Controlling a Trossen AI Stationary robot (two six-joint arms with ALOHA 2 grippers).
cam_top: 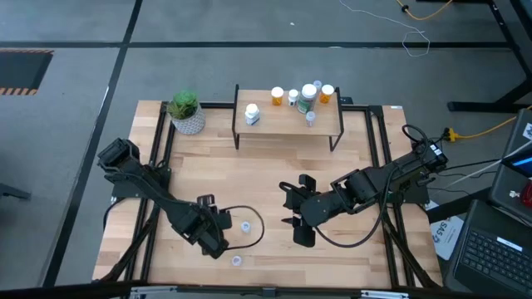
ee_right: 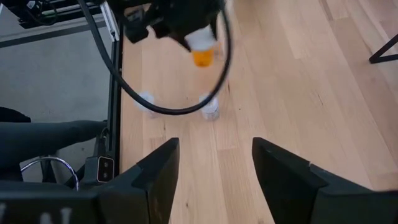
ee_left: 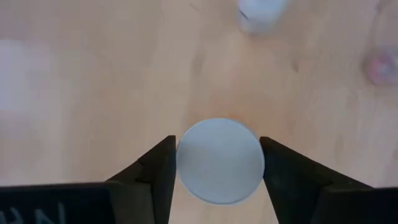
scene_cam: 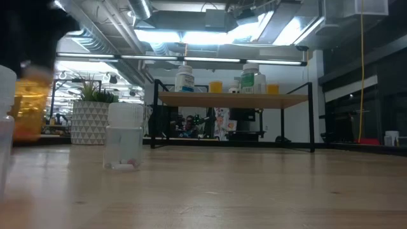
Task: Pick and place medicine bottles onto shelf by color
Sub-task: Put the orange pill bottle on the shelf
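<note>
- Left gripper (cam_top: 218, 223) low over the near-left tabletop (cam_top: 266, 183). Wrist view: fingers (ee_left: 152, 177) stand on either side of a white cap (ee_left: 219, 160), touching or nearly touching it on both sides.
- Right wrist view: the left gripper has an orange bottle (ee_right: 203, 50) with white cap in its fingers, hanging clear of the wood.
- Two tiny clear bottles stand on the tabletop near the left gripper: one (cam_top: 245, 225) just beside it, one (cam_top: 237, 261) closer to the near edge. Low view shows a clear bottle (scene_cam: 124, 136) upright in the foreground, a pinkish bit at its base.
- Right gripper (cam_top: 298, 212) at mid-tabletop, well apart from the bottles; fingers (ee_right: 158, 177) partly spread, nothing between them.
- Shelf (cam_top: 287, 124) at the far side, wood top on black legs. On it: white bottle (cam_top: 252, 114) toward its left end; cluster toward the right with orange bottles (cam_top: 278, 96), (cam_top: 327, 93), a greenish bottle (cam_top: 307, 100), smaller ones I cannot sort.
- Plant (cam_top: 185, 110) in a white pot, left of the shelf.
</note>
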